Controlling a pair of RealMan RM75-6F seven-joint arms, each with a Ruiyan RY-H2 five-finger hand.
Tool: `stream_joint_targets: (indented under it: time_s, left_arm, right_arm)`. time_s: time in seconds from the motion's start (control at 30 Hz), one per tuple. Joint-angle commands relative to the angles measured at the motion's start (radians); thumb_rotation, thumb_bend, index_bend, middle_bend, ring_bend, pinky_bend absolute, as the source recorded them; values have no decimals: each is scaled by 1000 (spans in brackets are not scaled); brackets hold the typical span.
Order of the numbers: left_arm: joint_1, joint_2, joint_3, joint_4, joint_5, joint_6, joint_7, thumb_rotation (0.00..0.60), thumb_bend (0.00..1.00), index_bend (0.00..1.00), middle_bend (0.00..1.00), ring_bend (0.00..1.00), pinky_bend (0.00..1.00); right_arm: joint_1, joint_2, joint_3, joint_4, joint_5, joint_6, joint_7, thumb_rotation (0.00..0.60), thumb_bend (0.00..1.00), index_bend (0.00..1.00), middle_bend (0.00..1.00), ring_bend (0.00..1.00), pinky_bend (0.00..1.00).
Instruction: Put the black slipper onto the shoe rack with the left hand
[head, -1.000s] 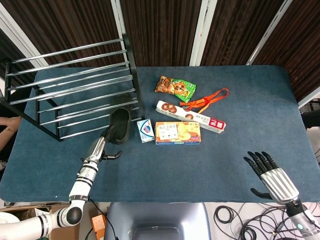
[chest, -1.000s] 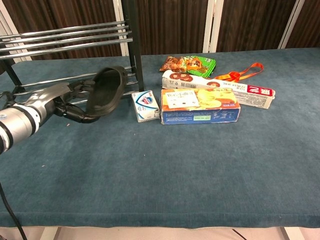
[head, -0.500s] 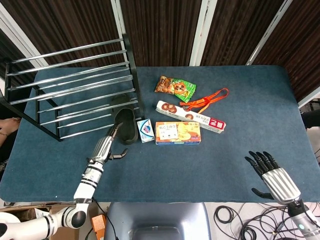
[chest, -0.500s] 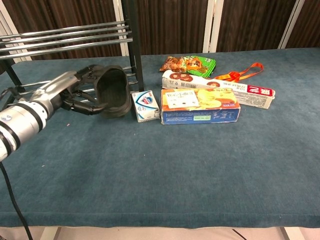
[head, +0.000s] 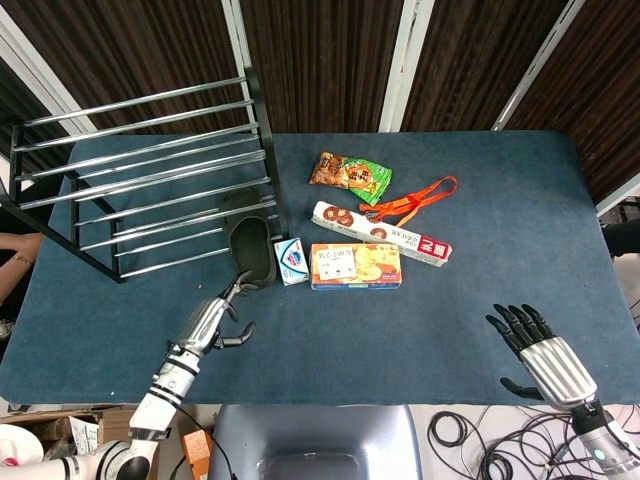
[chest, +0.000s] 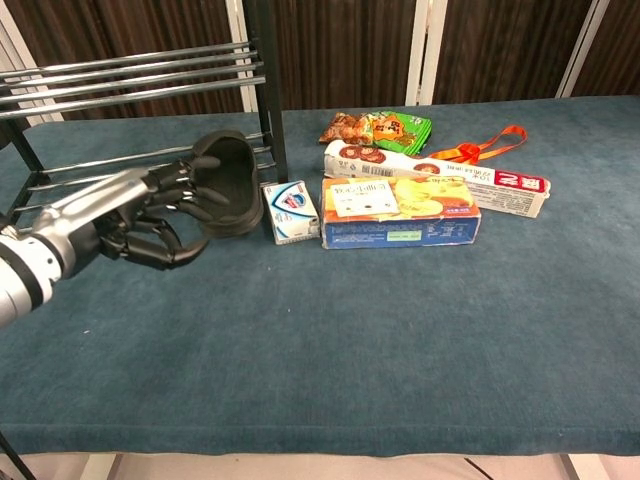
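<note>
Not done yet, by the look of it. Slipper (head: 252, 250) down on the lower bars at the rack's (head: 150, 170) near right corner, just left of a small box (head: 291, 260), not fully on the bars. Left hand (chest: 150, 215) just near of it, fingers spread, empty. Right hand (head: 540, 350) far right, open, idle. Left to do: push it further onto the rack.

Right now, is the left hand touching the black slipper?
Cannot tell. In the head view a fingertip of the left hand reaches the black slipper's near end without a plain gap; the chest view only shows fingers overlapping it.
</note>
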Motion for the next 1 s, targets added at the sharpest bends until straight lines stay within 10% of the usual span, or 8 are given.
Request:
stream_joint_targets:
  time_s: [0.03,0.3,1.0]
  left_arm:
    - [-42,12,24,11,5,-120,-117,600,514,0,118,108,378]
    - [-100,-6,41,110,49,-213,-187,600,671,0,0,0,173]
    - [-145,-54,-14,248,-45,-252,-158,600,687,0,0,0,151]
  right_arm:
    - [2,1,0,0,0,-3,3,600,114,0,0,0,0]
    - [2,5,0,2,2,-2,14,600,113,0,0,0,0]
    - [2,8,-1,8,-2,4,26,600,113,0,0,0,0]
